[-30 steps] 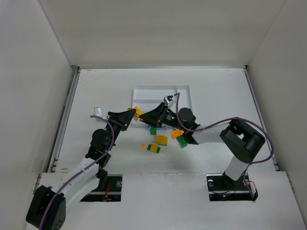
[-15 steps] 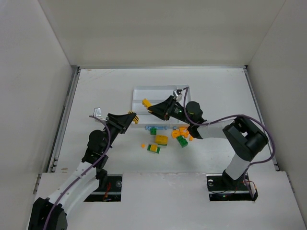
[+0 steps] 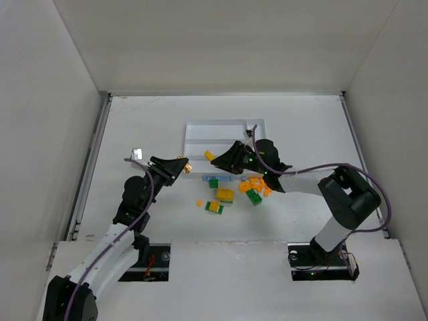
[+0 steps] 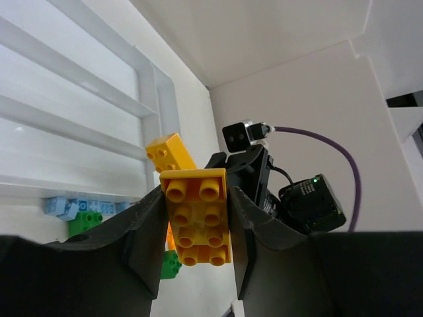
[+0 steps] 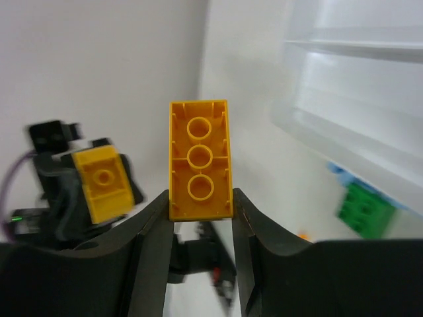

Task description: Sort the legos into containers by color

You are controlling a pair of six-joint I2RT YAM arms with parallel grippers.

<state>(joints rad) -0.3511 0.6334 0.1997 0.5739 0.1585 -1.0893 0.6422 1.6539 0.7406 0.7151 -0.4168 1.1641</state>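
Two yellow legos (image 4: pixel 198 228): one clamped in left end effector (image 4: pixel 195 198), another in right end effector (image 5: pixel 200 198).

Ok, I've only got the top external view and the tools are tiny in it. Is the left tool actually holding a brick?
Observer: Yes. In the left wrist view the left tool is clamped on a yellow two-by-four brick, with its studs facing the camera.
Operator: And the right tool?
Observer: In the right wrist view the right tool grips a second yellow brick by its long sides. The hollow underside, with three round tubes, faces the camera.
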